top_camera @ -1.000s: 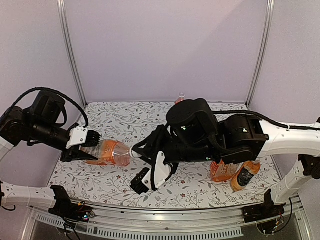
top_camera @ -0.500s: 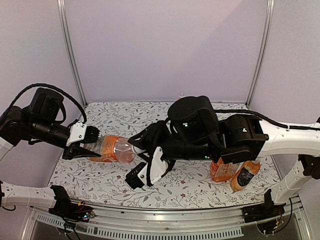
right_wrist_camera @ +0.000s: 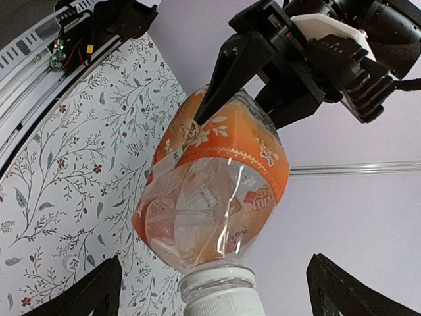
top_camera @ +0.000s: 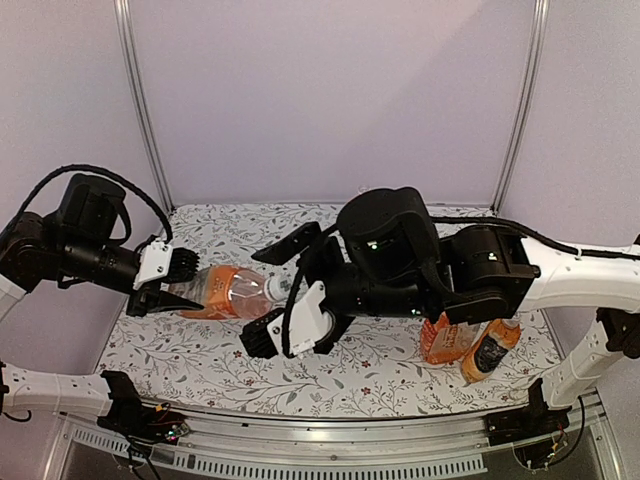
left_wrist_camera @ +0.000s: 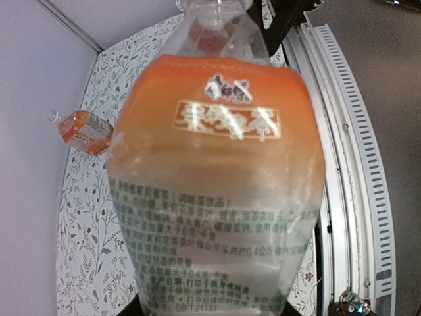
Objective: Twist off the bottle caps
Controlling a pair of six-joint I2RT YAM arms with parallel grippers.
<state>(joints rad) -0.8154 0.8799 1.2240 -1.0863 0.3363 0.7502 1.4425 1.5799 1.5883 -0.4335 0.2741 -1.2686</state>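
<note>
- Left gripper [top_camera: 170, 287] pinches the bottle [top_camera: 225, 292] body: keep it firm, no roll.
- Right gripper [right_wrist_camera: 214, 260] is spread wide astride the cap [right_wrist_camera: 220, 301]: centre, close squarely, then twist.

You have one item with readable marking: the clear plastic bottle with the orange label band [left_wrist_camera: 217, 164].

- **Left wrist view, orange band:** a white emblem sits above a white-framed row of Chinese characters, too blurred for you to read with confidence.
- **Left wrist view, below the band:** several lines of small green Chinese print, also too soft to read. The bottom line appears to read "GB/T 21733".
- **Right wrist view:** the same band shows white digits that look like "100".

The small orange-filled bottle lying on the floral worktop [left_wrist_camera: 84, 130] bears a pale label patch with unreadable print. In the top view, labels on the orange-labelled bottle [top_camera: 445, 340] and the dark-labelled bottle [top_camera: 488, 355] are too small to read.
</note>
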